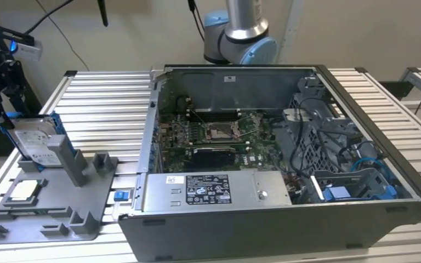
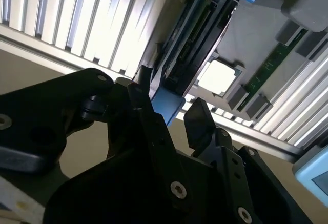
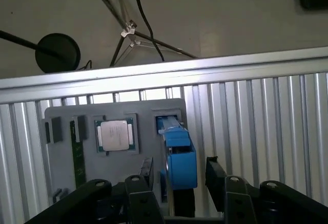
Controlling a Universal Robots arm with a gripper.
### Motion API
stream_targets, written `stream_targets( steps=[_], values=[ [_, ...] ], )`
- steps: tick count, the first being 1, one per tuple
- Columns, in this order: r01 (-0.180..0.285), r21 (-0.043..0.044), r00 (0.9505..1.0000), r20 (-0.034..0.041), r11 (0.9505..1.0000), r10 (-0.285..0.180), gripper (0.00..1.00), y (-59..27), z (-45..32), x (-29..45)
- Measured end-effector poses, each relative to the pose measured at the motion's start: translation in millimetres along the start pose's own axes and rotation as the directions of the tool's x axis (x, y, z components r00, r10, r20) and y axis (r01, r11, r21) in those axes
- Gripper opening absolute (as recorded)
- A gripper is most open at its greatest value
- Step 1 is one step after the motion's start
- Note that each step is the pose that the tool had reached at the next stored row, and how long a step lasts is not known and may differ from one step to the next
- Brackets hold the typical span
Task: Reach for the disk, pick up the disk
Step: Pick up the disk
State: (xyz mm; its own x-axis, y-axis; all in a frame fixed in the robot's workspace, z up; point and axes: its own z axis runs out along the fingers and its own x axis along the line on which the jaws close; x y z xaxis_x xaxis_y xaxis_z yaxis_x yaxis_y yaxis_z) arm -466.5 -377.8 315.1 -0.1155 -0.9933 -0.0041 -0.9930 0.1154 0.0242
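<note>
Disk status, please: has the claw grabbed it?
Gripper open, straddling the disk. It stands on edge in the grey stand, not gripped. No obstruction seen.

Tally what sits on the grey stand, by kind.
disk: 1
chip: 1
green circuit strip: 1
Total: 3
</note>
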Motion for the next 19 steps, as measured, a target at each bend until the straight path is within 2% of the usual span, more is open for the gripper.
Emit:
stream_targets(
  steps=[10,19],
  values=[
    [0.000,0.0004,1.0000,0.0003,1.0000,0.000,1.00,0.0,2.7,0.0],
    [0.000,0.0003,1.0000,0.0002,1.0000,0.000,1.00,-0.5,14.4,1.6]
  ],
)
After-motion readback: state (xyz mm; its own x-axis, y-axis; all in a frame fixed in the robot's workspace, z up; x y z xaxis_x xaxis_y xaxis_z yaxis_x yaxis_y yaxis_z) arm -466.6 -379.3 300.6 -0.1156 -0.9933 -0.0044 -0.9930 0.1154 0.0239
